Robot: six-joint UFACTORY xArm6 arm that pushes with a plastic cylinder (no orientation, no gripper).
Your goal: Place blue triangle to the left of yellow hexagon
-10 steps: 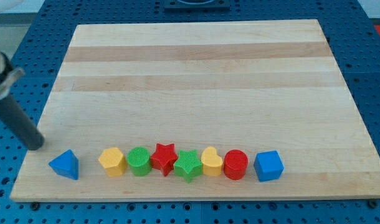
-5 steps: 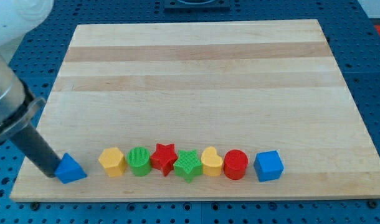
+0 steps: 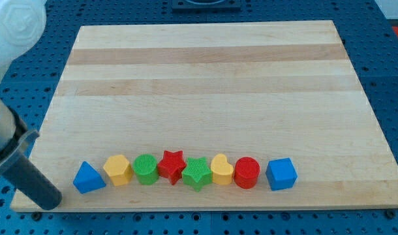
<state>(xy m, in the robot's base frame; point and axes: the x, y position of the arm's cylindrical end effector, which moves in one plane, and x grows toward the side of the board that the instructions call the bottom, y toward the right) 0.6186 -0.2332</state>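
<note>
The wooden board [image 3: 205, 78] lies open above 1 packed row, blue triangle [image 3: 88, 178] to blue cube [image 3: 280, 174]

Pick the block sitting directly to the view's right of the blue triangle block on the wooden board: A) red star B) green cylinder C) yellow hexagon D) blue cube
C: the blue triangle block sits at the view's left end of the row on the wooden board, with the yellow hexagon right beside it; my tip is off to the triangle's lower left, apart from it.
</note>
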